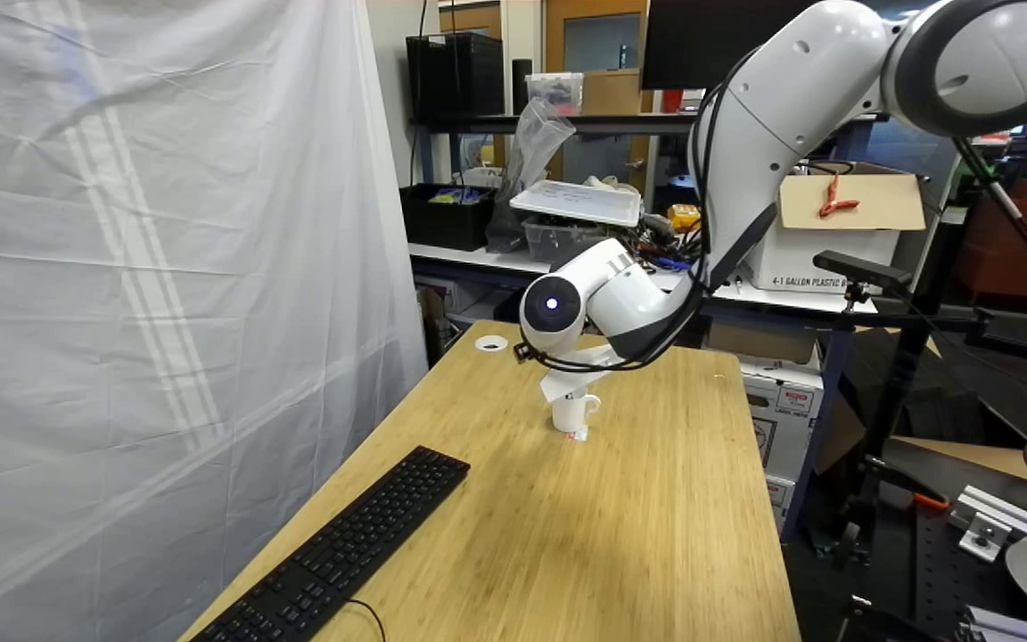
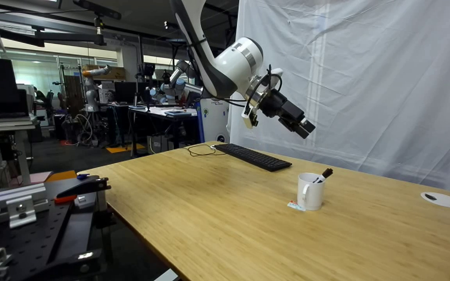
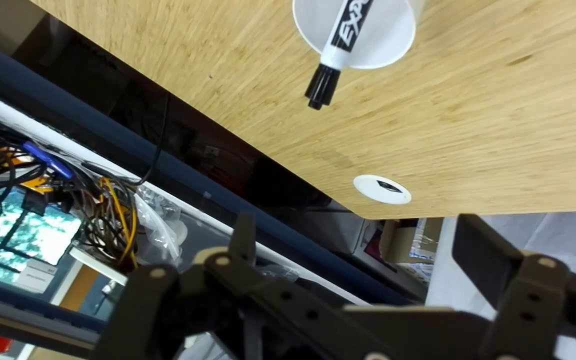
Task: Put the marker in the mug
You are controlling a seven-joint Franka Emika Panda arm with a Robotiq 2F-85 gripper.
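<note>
See the gripper (image 3: 358, 235) hanging tilted above the wooden table (image 2: 209, 218), with fingers (image 3: 483, 262) spread wide. Find the mug (image 2: 310, 198) below the gripper in an exterior view, well apart from it: plain white, standing upright on the wood. Find the marker (image 2: 322, 178) inside the mug, so also below the gripper and well apart from its fingers; leaning on the rim, with the black capped end up and out past the edge. In the wrist view, read white lettering on its dark band. Note a small printed slip (image 2: 296, 205) at the mug's foot, under the gripper too; touching the base or tucked partly beneath, cannot tell which. Farther off from the gripper, see the black keyboard (image 1: 344, 544) lying flat on the same table. Toward the table's other end, again well apart from the gripper, log a flat white disc (image 2: 445, 200) with a dark slot. Behind the gripper in an exterior view, mark a pale hanging curtain (image 2: 350, 89). Above the gripper, see the robot arm (image 1: 750, 143) arched over the table. Off beside the fingers in the wrist view, beyond the table edge, note tangled cables (image 3: 103, 220).
</note>
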